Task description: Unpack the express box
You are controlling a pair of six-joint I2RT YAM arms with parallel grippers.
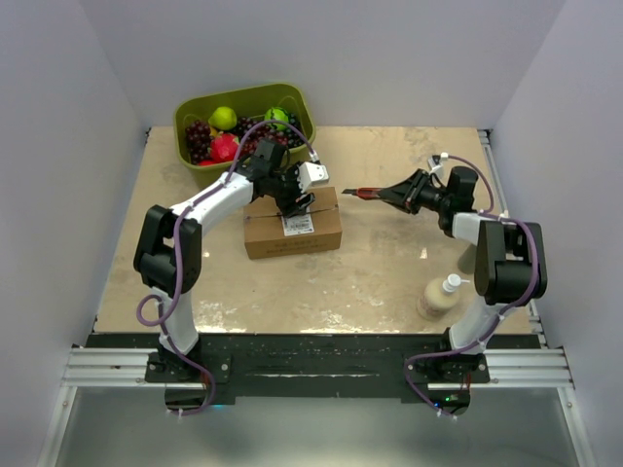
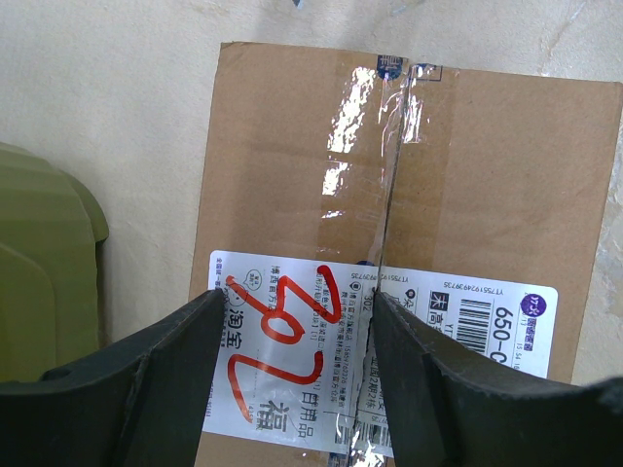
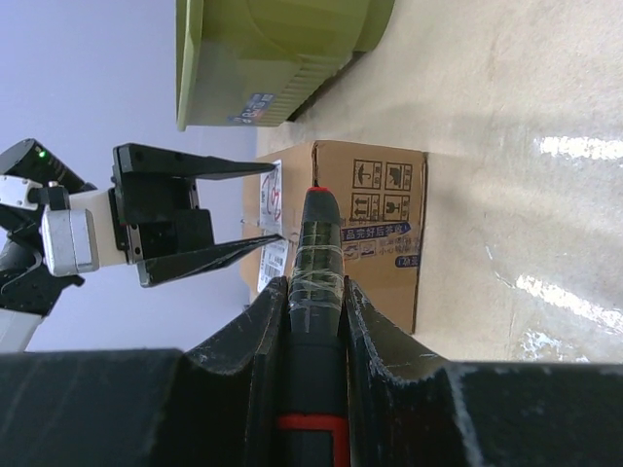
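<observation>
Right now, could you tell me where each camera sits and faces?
Top: above, behind the arms, facing down on the table; both arms show.
Left wrist: over the box, facing down; open left fingers show.
Right wrist: low, facing sideways at the box; right fingers grip a red-tipped tool.
Shared: all three see the box.

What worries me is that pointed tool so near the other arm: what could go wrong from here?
The tool in the right gripper points at the express box, right where the open left gripper is; they could collide. Nothing grips the box, so a push on the tape seam might slide it.
</observation>
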